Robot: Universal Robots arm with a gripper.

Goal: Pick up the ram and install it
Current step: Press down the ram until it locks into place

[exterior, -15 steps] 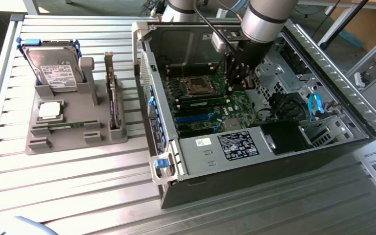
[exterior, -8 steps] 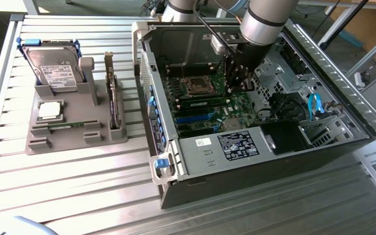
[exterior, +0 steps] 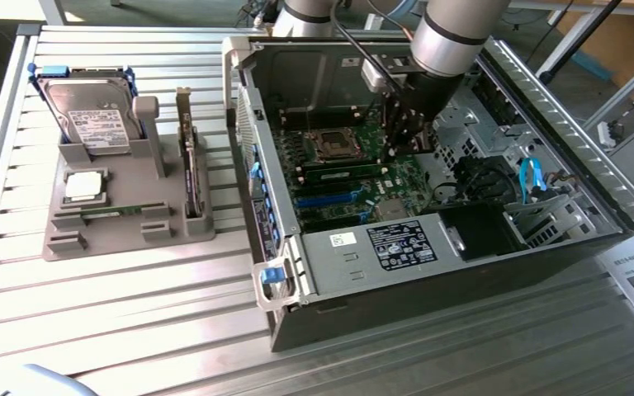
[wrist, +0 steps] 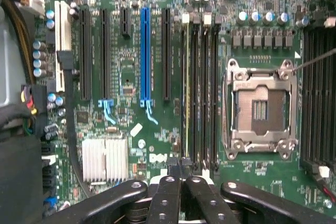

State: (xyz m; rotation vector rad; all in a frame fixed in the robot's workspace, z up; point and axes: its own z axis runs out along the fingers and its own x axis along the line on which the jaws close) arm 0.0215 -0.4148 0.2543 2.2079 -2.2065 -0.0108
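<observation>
Ram [wrist: 187, 93] upright on motherboard [wrist: 128, 72], just beneath tool [wrist: 181, 168].
Tool fingers together, tips at the ram's near end, likely to push it home rather than grip it.

The arm [exterior: 449, 37] is reaching in from the far side, a little toward the exterior view's right, with its grey forearm sloping down toward the exterior view's left. The wrist is pointing the black tool [exterior: 405, 132] steeply downward. In the wrist view, the two inner fingers [wrist: 168, 195] are lying side by side with their tips meeting, and the outer links are spreading outward.
</observation>
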